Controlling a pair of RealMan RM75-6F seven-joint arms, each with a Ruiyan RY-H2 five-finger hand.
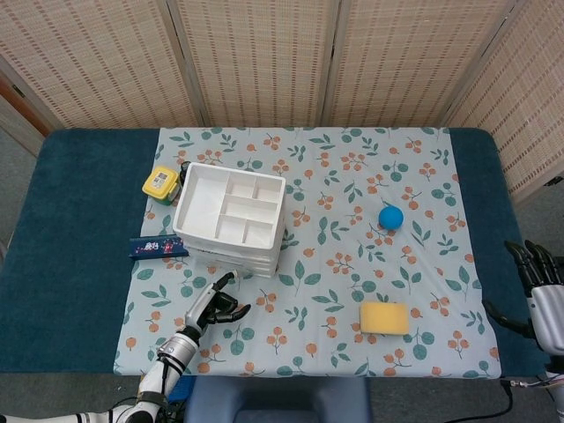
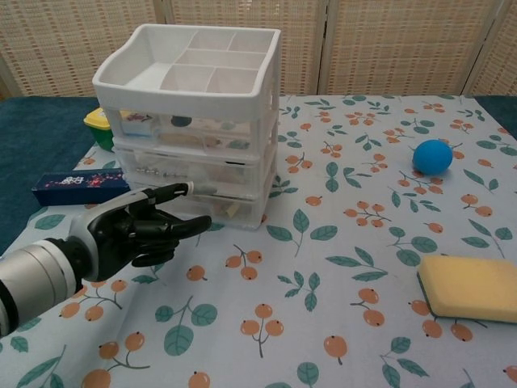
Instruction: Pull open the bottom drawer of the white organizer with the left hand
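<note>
The white organizer [image 1: 231,218] [image 2: 192,121] stands on the floral cloth, with a divided tray on top and clear drawers stacked below. Its bottom drawer [image 2: 212,204] looks closed. My left hand [image 1: 211,307] [image 2: 136,229] hovers just in front of the organizer's lower left corner, holding nothing. Its upper fingertips [image 2: 179,191] reach to the bottom drawer's front; contact cannot be told. The lower fingers are curled in. My right hand [image 1: 533,284] is at the table's right edge, fingers spread and empty, far from the organizer.
A yellow-lidded green jar [image 1: 161,183] [image 2: 100,128] sits behind the organizer's left side. A dark blue packet [image 1: 159,247] [image 2: 79,184] lies left of it. A blue ball [image 1: 390,217] [image 2: 432,156] and a yellow sponge [image 1: 384,318] [image 2: 472,287] lie to the right.
</note>
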